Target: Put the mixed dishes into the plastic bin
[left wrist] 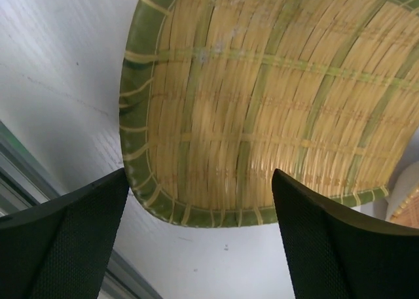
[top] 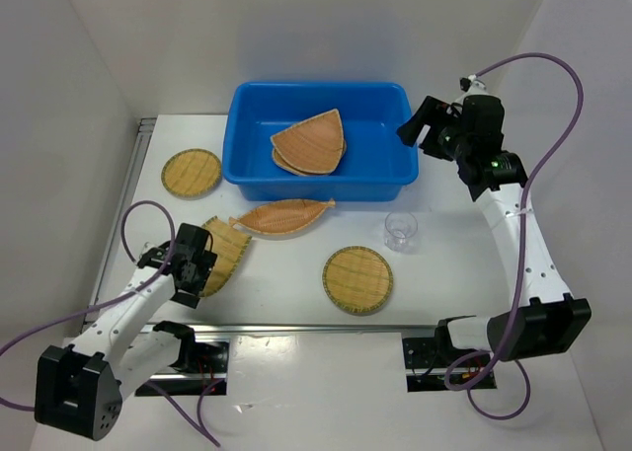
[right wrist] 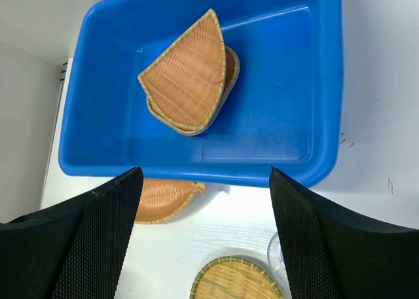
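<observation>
The blue plastic bin (top: 316, 187) stands at the back middle and holds two stacked tan woven trays (top: 311, 143). On the table lie a round tray (top: 192, 173), a rounded-square tray (top: 229, 246), a leaf-shaped tray (top: 281, 216), another round tray (top: 357, 279) and a clear cup (top: 400, 230). My left gripper (top: 197, 268) is open and empty, low at the near edge of the rounded-square tray (left wrist: 275, 103). My right gripper (top: 413, 135) is open and empty, high over the bin's right end; its view shows the bin (right wrist: 275, 83) and the stacked trays (right wrist: 186, 76).
White walls close in the table on the left, back and right. A metal rail (top: 138, 165) runs along the left edge. The right wrist view also shows the leaf-shaped tray (right wrist: 163, 197), the near round tray (right wrist: 236, 282) and the cup (right wrist: 273, 250).
</observation>
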You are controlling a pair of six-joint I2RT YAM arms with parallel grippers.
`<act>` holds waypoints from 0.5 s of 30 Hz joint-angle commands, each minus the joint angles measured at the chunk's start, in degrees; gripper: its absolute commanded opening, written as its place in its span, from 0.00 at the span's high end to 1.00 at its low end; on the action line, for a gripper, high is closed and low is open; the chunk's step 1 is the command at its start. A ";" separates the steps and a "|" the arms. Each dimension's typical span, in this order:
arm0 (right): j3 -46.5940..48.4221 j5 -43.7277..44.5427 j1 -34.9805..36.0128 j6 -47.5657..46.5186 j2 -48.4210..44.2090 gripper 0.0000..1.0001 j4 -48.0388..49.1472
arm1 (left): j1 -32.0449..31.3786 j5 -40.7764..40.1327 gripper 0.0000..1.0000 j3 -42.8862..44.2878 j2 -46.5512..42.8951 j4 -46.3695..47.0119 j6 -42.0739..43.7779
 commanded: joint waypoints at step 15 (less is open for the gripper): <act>1.36 3.77 -0.15 -2.85 -6.54 0.15 -3.68 | 1.62 -5.59 0.34 -2.15 4.74 8.99 4.59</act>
